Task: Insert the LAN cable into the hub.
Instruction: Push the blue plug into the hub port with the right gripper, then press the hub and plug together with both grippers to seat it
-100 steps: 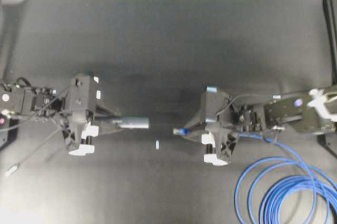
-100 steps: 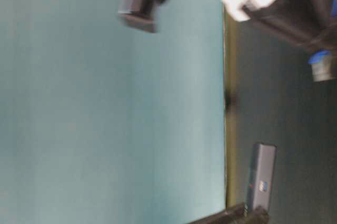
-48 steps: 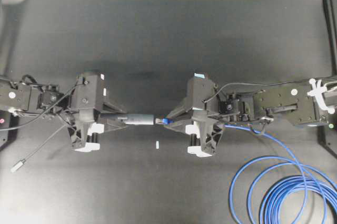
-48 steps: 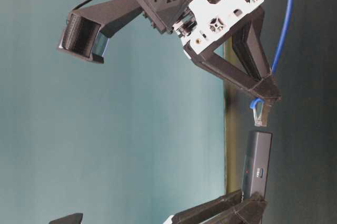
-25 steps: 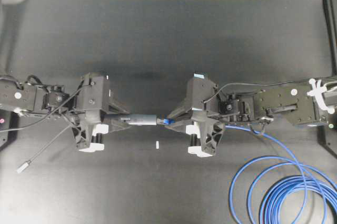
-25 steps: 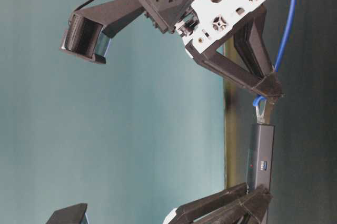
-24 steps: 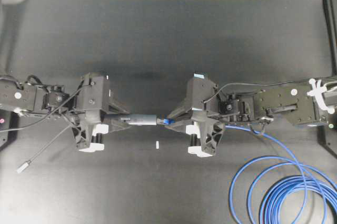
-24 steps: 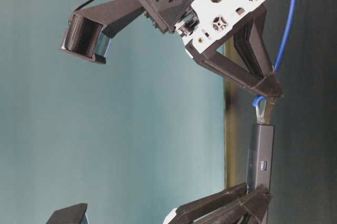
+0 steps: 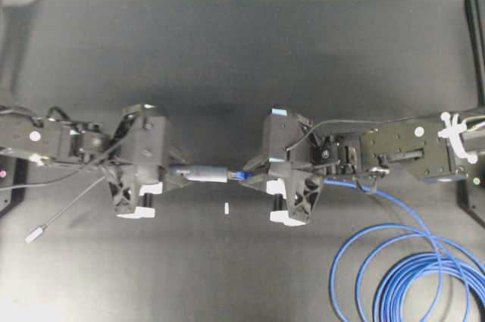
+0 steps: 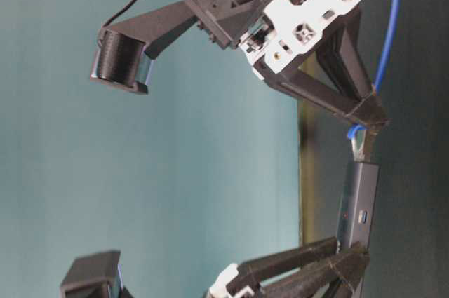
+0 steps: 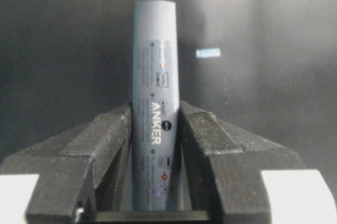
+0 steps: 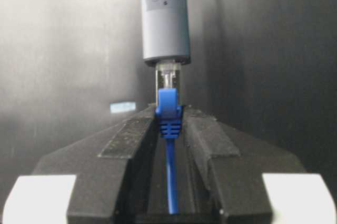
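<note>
My left end effector [image 9: 180,173] grips the hub [image 9: 203,174], a slim dark-grey bar, between its two black fingers [image 11: 108,145]. The fingers press against both long sides of the hub's rear half, and the front half sticks straight out beyond my fingertips, held above the black tabletop [image 9: 227,57]. White lettering and a small red dot show on the hub's upper face.

My right end effector [image 9: 250,176] is narrowed onto the LAN cable [image 9: 394,261], pinching its blue boot [image 12: 168,113] just behind the clear plug [image 12: 169,76]. The plug points straight ahead of my right fingertips, and its front end sits inside the opening at the hub's far end; part of the clear body is still visible between the boot and the hub. The hub and plug lie in one line between my two end effectors, which face each other.

Behind my right end effector the blue cable runs back along the arm and falls into several loops on the tabletop. A tiny white scrap [image 9: 226,207] lies on the tabletop near the joined pieces. The hub's thin grey cord trails behind my left arm, ending in a small silver plug [image 9: 34,233].
</note>
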Action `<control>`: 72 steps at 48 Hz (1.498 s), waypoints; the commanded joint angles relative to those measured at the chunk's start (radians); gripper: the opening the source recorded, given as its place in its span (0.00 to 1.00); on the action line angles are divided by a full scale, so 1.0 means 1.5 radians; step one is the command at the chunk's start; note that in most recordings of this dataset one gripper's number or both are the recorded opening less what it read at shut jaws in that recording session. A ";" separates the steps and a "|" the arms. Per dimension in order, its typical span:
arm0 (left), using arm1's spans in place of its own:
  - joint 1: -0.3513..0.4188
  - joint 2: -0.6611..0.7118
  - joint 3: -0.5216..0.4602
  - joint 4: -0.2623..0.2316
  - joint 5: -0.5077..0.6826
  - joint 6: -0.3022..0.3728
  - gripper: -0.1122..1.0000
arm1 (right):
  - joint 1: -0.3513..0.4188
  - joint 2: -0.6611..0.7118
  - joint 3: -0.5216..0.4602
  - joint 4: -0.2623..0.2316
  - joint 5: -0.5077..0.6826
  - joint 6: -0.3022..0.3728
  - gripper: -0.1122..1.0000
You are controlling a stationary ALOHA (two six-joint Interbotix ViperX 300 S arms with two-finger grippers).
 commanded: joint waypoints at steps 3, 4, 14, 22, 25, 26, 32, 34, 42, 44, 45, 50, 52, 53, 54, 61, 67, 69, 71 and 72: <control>-0.002 0.006 -0.035 0.002 0.001 0.007 0.35 | -0.003 -0.002 -0.017 -0.001 -0.004 -0.005 0.22; -0.002 0.007 -0.036 0.002 0.000 0.007 0.35 | -0.003 -0.003 -0.017 -0.001 -0.003 -0.005 0.22; 0.001 0.007 -0.036 0.002 0.006 0.007 0.35 | -0.003 -0.003 -0.017 -0.001 0.004 -0.005 0.22; 0.001 0.012 -0.046 0.002 0.031 0.007 0.35 | -0.003 -0.002 -0.019 -0.001 0.004 -0.005 0.22; 0.001 0.016 -0.052 0.002 0.033 0.007 0.35 | -0.003 -0.001 -0.021 -0.001 0.004 -0.005 0.22; 0.001 0.017 -0.053 0.002 0.033 0.007 0.35 | -0.003 0.000 -0.021 -0.001 0.004 -0.005 0.22; 0.001 0.025 -0.065 0.002 0.033 0.014 0.35 | -0.003 0.002 -0.029 -0.001 0.004 -0.006 0.22; 0.001 0.029 -0.069 0.003 0.034 0.020 0.35 | -0.003 0.003 -0.031 0.000 0.004 -0.006 0.22; 0.001 0.043 -0.082 0.002 0.034 0.026 0.35 | -0.006 0.007 -0.042 -0.001 0.004 -0.006 0.22; 0.001 0.045 -0.084 0.002 0.033 0.026 0.35 | -0.007 0.009 -0.045 -0.001 0.005 -0.007 0.22; 0.001 0.046 -0.085 0.002 0.034 0.026 0.35 | -0.007 0.010 -0.047 -0.001 0.004 -0.009 0.22; 0.001 0.050 -0.089 0.002 0.033 0.026 0.35 | -0.008 0.013 -0.056 -0.001 0.007 -0.018 0.22; 0.001 0.051 -0.090 0.002 0.033 0.026 0.35 | -0.008 0.014 -0.059 0.000 0.010 -0.020 0.22; 0.001 0.051 -0.090 0.002 0.033 0.026 0.35 | -0.009 0.014 -0.060 -0.001 0.011 -0.021 0.22; 0.001 0.052 -0.091 0.002 0.033 0.026 0.35 | -0.009 0.015 -0.061 -0.001 0.012 -0.022 0.22; -0.001 0.052 -0.093 0.002 0.029 0.026 0.35 | -0.012 0.020 -0.072 -0.001 0.014 -0.026 0.22; -0.002 0.055 -0.099 0.002 0.029 0.026 0.35 | -0.013 0.025 -0.077 -0.001 0.020 -0.026 0.22; -0.002 0.057 -0.100 0.002 0.029 0.026 0.35 | -0.013 0.027 -0.078 -0.001 0.026 -0.026 0.22; -0.002 0.058 -0.103 0.002 0.029 0.027 0.35 | -0.013 0.028 -0.080 -0.001 0.030 -0.026 0.22; -0.002 0.059 -0.105 0.002 0.029 0.027 0.35 | -0.013 0.029 -0.082 -0.001 0.031 -0.026 0.22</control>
